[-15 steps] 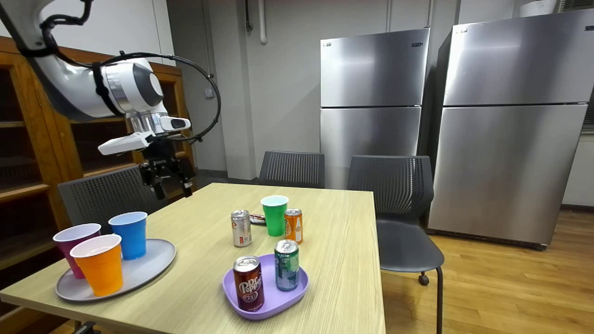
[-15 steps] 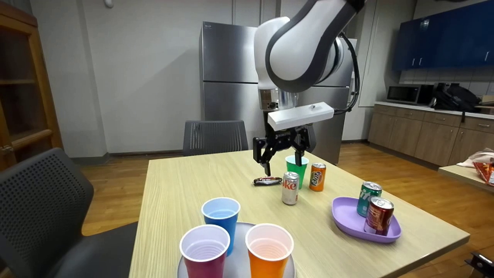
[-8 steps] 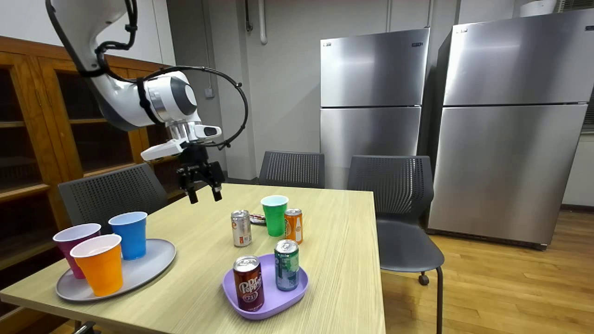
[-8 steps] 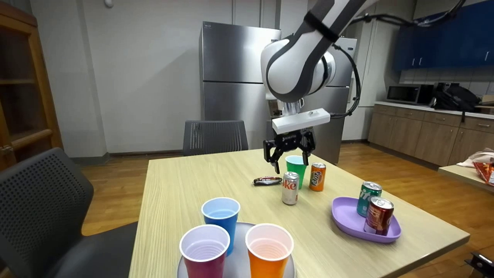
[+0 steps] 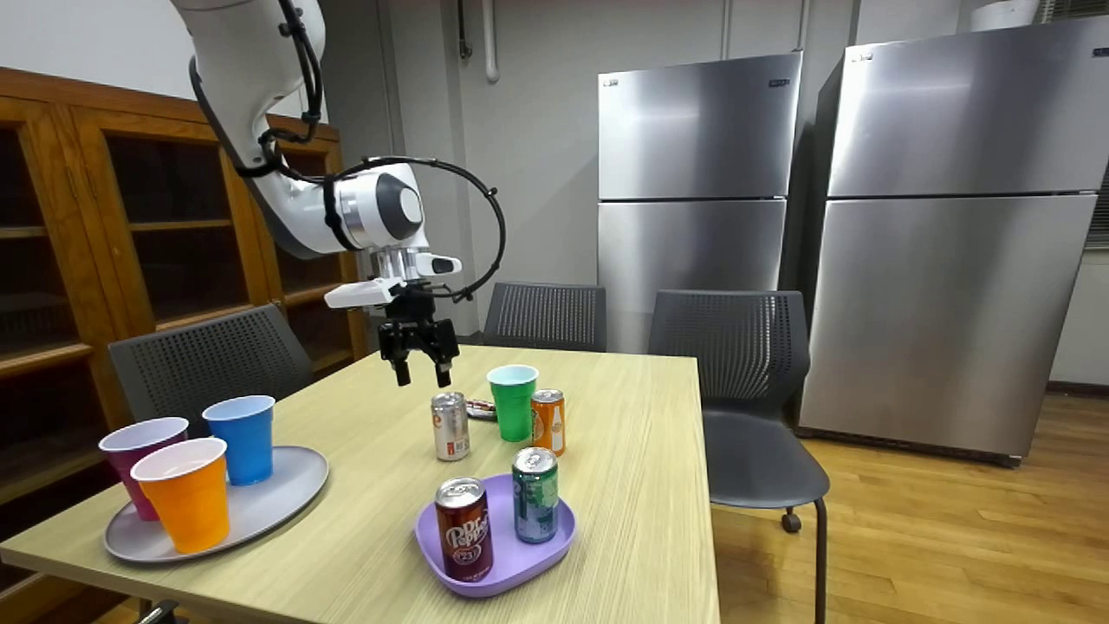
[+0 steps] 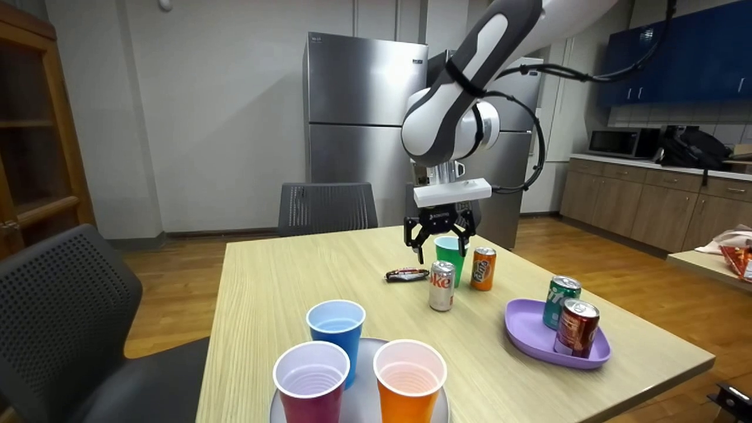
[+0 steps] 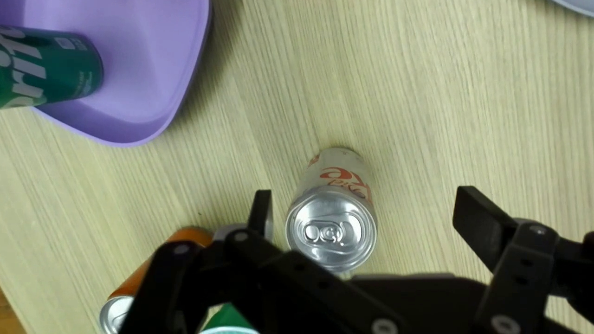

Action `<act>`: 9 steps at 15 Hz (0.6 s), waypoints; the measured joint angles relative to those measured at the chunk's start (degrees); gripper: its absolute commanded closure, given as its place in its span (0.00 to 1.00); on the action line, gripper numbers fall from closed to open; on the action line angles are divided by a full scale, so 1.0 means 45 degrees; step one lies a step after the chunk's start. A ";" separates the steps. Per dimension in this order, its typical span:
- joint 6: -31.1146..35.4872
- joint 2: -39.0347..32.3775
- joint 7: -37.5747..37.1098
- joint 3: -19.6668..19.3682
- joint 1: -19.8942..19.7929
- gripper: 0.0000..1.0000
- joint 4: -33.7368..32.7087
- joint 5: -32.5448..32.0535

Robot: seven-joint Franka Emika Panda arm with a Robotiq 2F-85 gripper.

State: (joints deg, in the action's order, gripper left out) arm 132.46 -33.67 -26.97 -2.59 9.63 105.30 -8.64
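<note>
Hovers near upright Coke with fingers wide apart, gripping nothing; note Sprite in tray on worktop, presumably to corral it.

Red-lettered silver can — black gripper, white-rimmed green cup, orange can, purple tray — pale, finely streaked table.

Kitchen: steel refrigerators, microwave on counter, blue wall cabinets, tiled backsplash.

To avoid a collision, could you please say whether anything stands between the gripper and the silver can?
Nothing visible does: the gripper is open, and the silver can shows plainly between its jaws in the wrist view.
</note>
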 measured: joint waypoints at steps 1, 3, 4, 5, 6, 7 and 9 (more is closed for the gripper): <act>0.0001 -0.0195 0.0146 -0.0001 -0.0097 0.00 -0.0243 0.0200; 0.0023 -0.0534 0.0406 -0.0002 -0.0257 0.00 -0.0651 0.0572; 0.0040 -0.0685 0.0561 -0.0001 -0.0327 0.00 -0.0822 0.0746; 0.0051 -0.0826 0.0712 -0.0002 -0.0391 0.00 -0.0978 0.0915; 0.0053 -0.0958 0.0858 -0.0001 -0.0447 0.00 -0.1121 0.1070; 0.0053 -0.1056 0.1001 -0.0001 -0.0489 0.00 -0.1220 0.1188; 0.0054 -0.1188 0.1263 -0.0001 -0.0547 0.00 -0.1363 0.1328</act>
State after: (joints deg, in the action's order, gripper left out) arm 132.70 -39.01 -21.29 -2.59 7.16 99.17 -2.67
